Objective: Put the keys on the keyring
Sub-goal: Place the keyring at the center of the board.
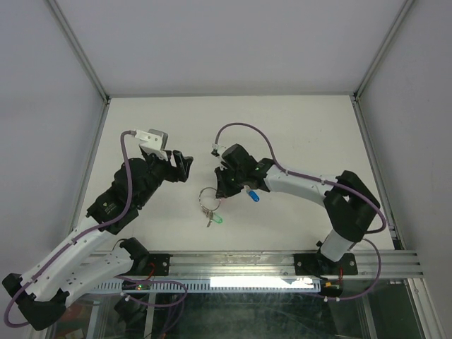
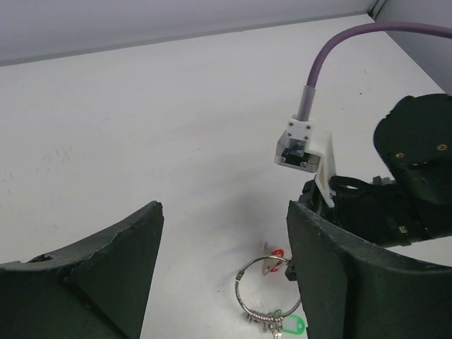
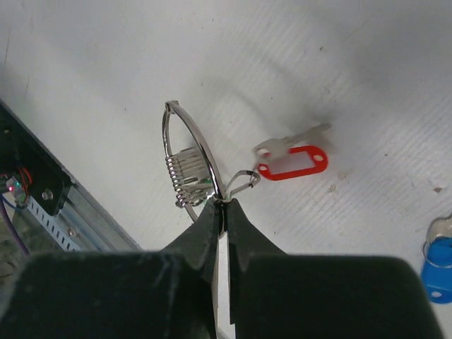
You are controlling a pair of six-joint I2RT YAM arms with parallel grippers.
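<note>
The silver keyring (image 3: 185, 148) stands tilted on the white table, a bunch of plain silver pieces (image 3: 185, 180) hanging on it. My right gripper (image 3: 224, 206) is shut on the ring's wire. The red key (image 3: 293, 161) lies just beyond; its small wire loop meets the ring at my fingertips. The blue key (image 3: 438, 265) lies apart to the right. The green key (image 1: 218, 219) lies against the ring's near side. My left gripper (image 1: 182, 166) is open and empty, left of the ring (image 1: 207, 198). In the left wrist view the ring (image 2: 263, 289) sits between the open fingers (image 2: 134, 247).
The metal rail (image 1: 282, 265) runs along the table's near edge, with bare table between it and the ring. Frame posts and grey walls bound the table (image 1: 296, 127) on the left, right and far sides. A purple cable (image 2: 332, 49) arcs over the right wrist.
</note>
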